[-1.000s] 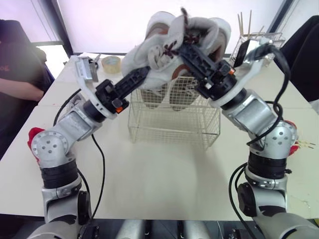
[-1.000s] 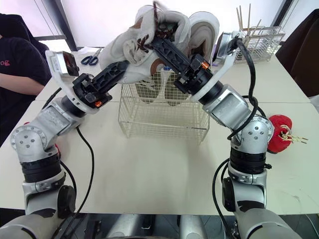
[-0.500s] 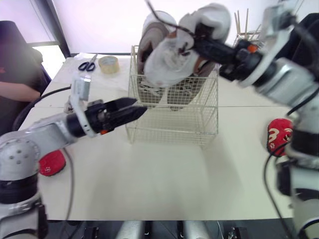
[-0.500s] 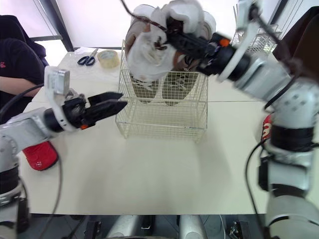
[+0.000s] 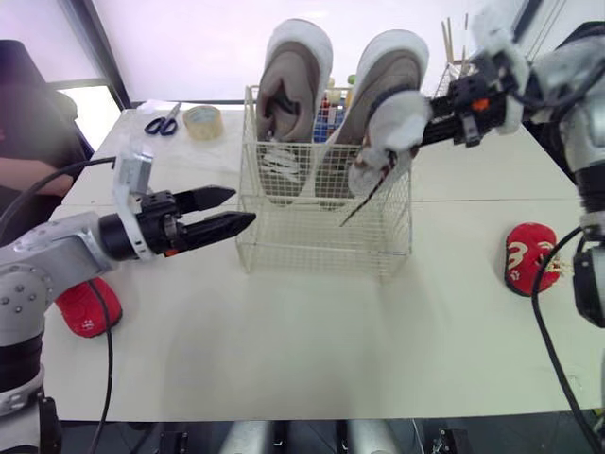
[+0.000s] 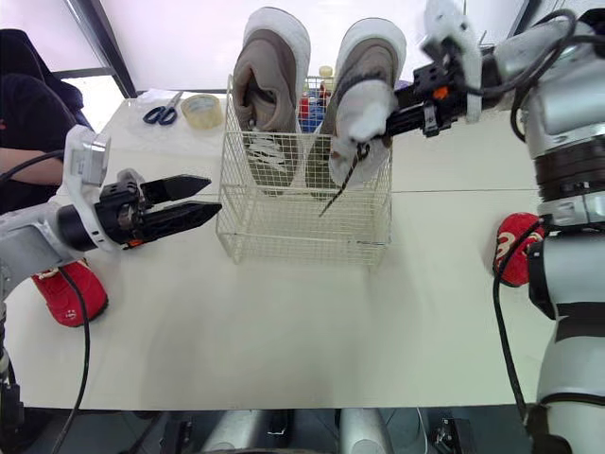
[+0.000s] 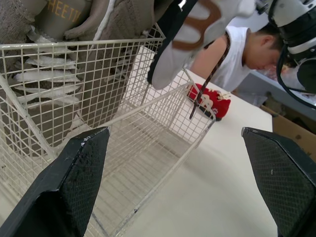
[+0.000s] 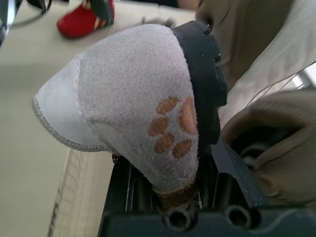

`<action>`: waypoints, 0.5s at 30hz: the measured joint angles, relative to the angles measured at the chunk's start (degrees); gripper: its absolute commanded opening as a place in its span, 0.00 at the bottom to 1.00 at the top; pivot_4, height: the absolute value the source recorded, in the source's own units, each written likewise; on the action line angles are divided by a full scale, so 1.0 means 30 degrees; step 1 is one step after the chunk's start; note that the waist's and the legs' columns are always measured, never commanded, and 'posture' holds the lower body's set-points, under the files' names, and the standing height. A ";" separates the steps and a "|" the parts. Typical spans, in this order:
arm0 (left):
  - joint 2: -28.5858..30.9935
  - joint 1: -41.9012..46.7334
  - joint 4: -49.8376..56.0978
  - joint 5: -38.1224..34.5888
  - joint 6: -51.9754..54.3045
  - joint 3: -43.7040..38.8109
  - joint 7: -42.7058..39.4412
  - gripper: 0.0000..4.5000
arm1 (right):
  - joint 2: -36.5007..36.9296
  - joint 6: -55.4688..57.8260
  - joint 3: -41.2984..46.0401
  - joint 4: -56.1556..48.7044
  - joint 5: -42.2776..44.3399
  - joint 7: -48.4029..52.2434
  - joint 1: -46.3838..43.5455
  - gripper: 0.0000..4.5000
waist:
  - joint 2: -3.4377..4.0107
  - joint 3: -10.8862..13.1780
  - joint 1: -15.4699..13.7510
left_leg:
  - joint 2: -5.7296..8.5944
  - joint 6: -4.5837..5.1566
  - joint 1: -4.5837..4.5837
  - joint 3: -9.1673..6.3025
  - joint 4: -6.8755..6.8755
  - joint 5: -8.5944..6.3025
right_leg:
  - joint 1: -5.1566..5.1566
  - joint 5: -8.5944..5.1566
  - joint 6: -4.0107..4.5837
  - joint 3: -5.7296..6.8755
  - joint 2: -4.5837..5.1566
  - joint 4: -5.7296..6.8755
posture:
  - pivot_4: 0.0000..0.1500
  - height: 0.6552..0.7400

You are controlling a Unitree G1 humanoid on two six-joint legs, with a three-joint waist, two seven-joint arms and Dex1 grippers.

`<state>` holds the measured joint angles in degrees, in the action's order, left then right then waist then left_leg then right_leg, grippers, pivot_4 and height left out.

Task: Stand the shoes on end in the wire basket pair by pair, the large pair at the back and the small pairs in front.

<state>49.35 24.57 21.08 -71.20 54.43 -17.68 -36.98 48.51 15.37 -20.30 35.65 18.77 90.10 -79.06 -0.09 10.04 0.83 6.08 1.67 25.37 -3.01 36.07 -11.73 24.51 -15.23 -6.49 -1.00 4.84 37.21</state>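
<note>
The small white shoe (image 5: 386,142) hides the tips of your right gripper (image 5: 421,115); the coloured things (image 5: 326,106) behind the wire basket (image 5: 321,244) are too small to name.

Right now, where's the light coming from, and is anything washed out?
Left eye view: the window behind the wire basket is washed out white, backlighting the large shoes; shadows on the table are faint. Right wrist view: the small white shoe is evenly lit, no glare.
</note>
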 measured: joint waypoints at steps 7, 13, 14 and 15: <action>-0.0213 -0.0524 0.0701 -0.0022 -0.0012 -0.0458 0.0763 0.99 | -0.1463 -0.2476 0.0016 0.2809 -0.3015 0.0593 -0.0032 0.13 | 0.0003 0.0002 -0.0028 | 0.0005 -0.0044 -0.0004 -0.0002 0.0007 -0.0013 | -0.0007 0.0001 0.0000 0.0001 -0.0002 0.0006 | 1.00 1.00; -0.0382 -0.0613 0.0928 -0.0026 -0.0016 -0.0470 0.1206 1.00 | -0.1704 -0.1579 0.0143 0.2131 -0.3429 0.0730 0.0677 0.76 | 0.0004 0.0002 -0.0037 | 0.0004 -0.0052 -0.0003 -0.0008 0.0011 -0.0008 | -0.0005 0.0001 0.0000 0.0001 -0.0008 0.0015 | 1.00 1.00; -0.0400 -0.0673 0.1004 -0.0032 -0.0018 -0.0514 0.1357 1.00 | -0.1432 -0.1177 0.0417 0.1023 -0.3440 0.0695 0.1146 0.83 | 0.0004 0.0002 -0.0042 | 0.0003 -0.0053 -0.0003 -0.0012 0.0006 -0.0008 | -0.0005 0.0001 0.0001 0.0003 -0.0008 0.0013 | 1.00 1.00; -0.0400 -0.0770 0.1096 -0.0032 -0.0019 -0.0588 0.1510 1.00 | -0.1069 -0.0936 0.0559 -0.0054 -0.3360 0.0675 0.1582 0.93 | 0.0004 0.0002 -0.0070 | 0.0004 -0.0054 -0.0003 -0.0019 0.0004 -0.0009 | -0.0005 0.0001 0.0001 0.0006 -0.0008 0.0014 | 1.00 1.00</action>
<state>48.15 22.26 24.37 -71.30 54.38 -19.45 -32.45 45.30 12.56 -18.63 35.48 8.69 92.13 -74.31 -0.08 10.05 0.62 6.09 1.51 25.36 -3.07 36.09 -11.76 24.49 -15.22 -6.49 -0.98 4.82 37.25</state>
